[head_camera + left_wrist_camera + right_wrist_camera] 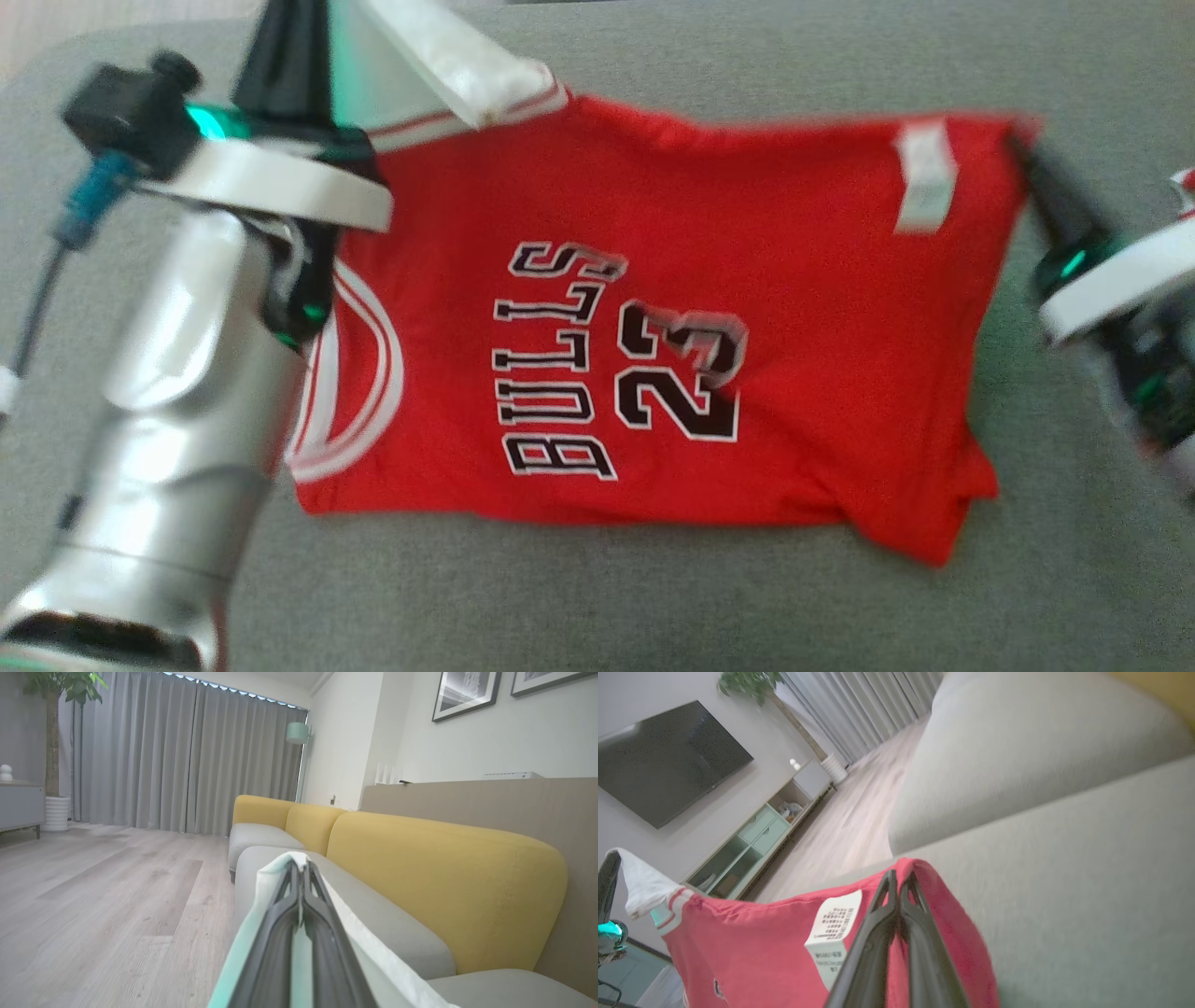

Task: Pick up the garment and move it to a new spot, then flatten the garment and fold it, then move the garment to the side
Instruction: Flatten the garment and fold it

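Note:
The garment (pixel 653 308) is a red jersey with white trim, "BULLS" and "23" on it, spread out between my two arms over the grey sofa seat (pixel 597 607). My left gripper (pixel 289 28) is shut on its white-trimmed shoulder end at the upper left; in the left wrist view the white fabric (pixel 369 952) wraps my shut left gripper (pixel 301 865). My right gripper (pixel 1022 140) is shut on the hem corner at the upper right, near a white care label (pixel 924 177). In the right wrist view the red cloth (pixel 752 947) folds over the shut right gripper (pixel 899 877).
Yellow back cushions (pixel 444 882) run along the sofa's far side. Wooden floor (pixel 103 896) lies off the seat's edge, with grey curtains (pixel 187 756) and a potted plant (pixel 53 742) beyond. A TV (pixel 663 760) and a low cabinet (pixel 756 835) stand across the room.

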`<state>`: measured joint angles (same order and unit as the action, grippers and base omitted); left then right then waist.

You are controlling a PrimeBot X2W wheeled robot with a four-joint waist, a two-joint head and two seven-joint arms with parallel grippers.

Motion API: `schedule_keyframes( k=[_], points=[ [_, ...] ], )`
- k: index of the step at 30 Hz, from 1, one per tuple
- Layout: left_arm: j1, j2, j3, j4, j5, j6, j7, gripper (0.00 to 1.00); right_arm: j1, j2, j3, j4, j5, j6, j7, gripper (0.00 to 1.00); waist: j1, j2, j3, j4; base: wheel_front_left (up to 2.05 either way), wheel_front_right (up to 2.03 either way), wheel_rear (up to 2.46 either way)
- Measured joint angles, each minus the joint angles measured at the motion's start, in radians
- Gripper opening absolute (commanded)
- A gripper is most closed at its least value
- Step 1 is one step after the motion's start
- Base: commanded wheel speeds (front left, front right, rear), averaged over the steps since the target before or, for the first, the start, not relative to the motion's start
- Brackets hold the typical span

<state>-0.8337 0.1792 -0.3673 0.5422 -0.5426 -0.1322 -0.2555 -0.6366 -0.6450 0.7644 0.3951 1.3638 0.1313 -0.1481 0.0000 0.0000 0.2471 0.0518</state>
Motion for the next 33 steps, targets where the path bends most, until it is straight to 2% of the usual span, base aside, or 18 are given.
schedule_keyframes(
  k=[6,12,19,23,26,29,33],
  points=[
    [-0.151,0.069,-0.022,-0.05,-0.031,0.0,0.064,0.0,-0.217,-0.122,-0.054,-0.044,-0.049,0.0,0.002,0.0,0.0,0.0,0.015,-0.028,0.0,0.0,0.0],
    [-0.458,0.087,-0.052,-0.046,-0.016,0.0,0.119,0.0,-0.525,-0.13,-0.09,0.026,-0.106,0.0,0.045,0.0,0.0002,0.0,0.087,-0.045,0.0,0.0,0.0],
    [-0.796,0.078,-0.054,0.056,0.07,0.001,0.033,0.0,-0.814,-0.13,-0.093,0.121,-0.228,0.0,0.022,0.0,0.0003,0.0,0.199,-0.052,0.0,0.0,0.0],
    [-0.826,0.061,-0.057,0.089,0.067,0.0,0.015,0.0,-0.845,-0.132,-0.051,0.132,-0.265,0.0,0.021,0.0,0.0003,0.0,0.241,-0.05,0.0,0.0,0.0],
    [-0.78,0.058,-0.072,0.109,0.046,0.0,0.01,0.0,-0.836,-0.135,-0.003,0.137,-0.268,0.0,0.016,0.0,0.0004,-0.0001,0.278,-0.042,0.0,0.0,0.0],
    [-0.679,0.072,-0.097,0.104,0.027,0.0,0.002,0.0,-0.795,-0.136,0.035,0.151,-0.262,0.0,-0.004,0.0,0.0003,-0.0001,0.308,-0.034,0.0,0.0,0.0],
    [-0.437,0.096,-0.106,0.015,-0.003,0.0,0.0,0.0,-0.64,-0.131,0.089,0.187,-0.209,0.0,-0.059,0.0,0.0003,0.0,0.317,-0.015,0.0,0.0,0.0]
  ],
)
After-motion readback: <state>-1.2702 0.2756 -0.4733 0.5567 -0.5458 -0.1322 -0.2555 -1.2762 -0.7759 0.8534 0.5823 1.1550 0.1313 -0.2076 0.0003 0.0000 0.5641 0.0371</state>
